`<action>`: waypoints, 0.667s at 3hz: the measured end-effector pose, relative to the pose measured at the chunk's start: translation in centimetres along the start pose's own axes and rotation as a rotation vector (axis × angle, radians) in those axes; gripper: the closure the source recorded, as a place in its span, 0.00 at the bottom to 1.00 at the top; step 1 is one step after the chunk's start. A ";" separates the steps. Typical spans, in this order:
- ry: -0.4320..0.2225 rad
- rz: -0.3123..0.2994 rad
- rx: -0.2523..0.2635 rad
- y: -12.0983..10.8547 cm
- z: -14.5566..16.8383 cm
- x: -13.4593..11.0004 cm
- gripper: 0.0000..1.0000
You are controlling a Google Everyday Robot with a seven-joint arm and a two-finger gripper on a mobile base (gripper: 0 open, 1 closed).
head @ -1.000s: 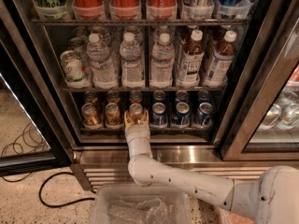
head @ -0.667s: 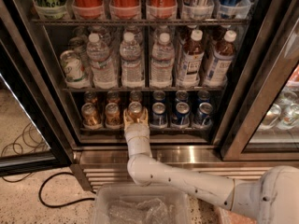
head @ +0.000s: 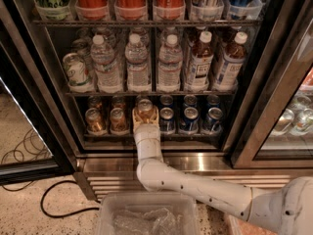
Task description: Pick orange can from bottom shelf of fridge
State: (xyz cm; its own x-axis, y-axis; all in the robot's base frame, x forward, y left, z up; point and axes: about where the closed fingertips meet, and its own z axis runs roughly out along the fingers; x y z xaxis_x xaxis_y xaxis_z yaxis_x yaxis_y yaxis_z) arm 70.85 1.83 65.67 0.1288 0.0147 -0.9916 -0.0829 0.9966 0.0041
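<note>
— Holding anything yet?

— Yes, as far as I can see. My two cream fingers [head: 136, 116] are clamped on either side of the short orange-gold metallic can [head: 145, 107]. That puts my two-finger gripper [head: 145, 115] right around it, at the front of the lowest dark wire shelf [head: 105, 137].

— What has changed in the last second?

— A little. The gripper has risen slightly, and the can has lifted with it; it is still upright in its row. I read that as the lift beginning rather than a stall.

— What stands next to it?

— On one side, two more orange-gold cans [head: 118, 120], just beside. On the other, the small blue cans [head: 167, 120], equally close. The rack above carries clear water bottles [head: 138, 65].

— And further out?

— My white jointed arm [head: 161, 175] reaches up across the ribbed stainless-steel base [head: 210, 163] of the black-framed glass-door fridge [head: 254, 82]. A clear plastic bin [head: 146, 214] lies below the arm.

— So where is the task?

— The reach is done and the grip is apparently made, so the pull-out is left. I judge it wants a straight draw outward, because the neighbours crowd both sides and could topple.
</note>
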 end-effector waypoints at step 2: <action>0.016 -0.016 -0.020 -1.8 -2.4 -1.1 1.00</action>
State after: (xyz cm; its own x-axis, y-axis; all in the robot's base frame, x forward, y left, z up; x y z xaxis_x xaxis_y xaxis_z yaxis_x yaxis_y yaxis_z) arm 68.52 -0.22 66.44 0.1142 -0.0024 -0.9935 -0.1003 0.9949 -0.0139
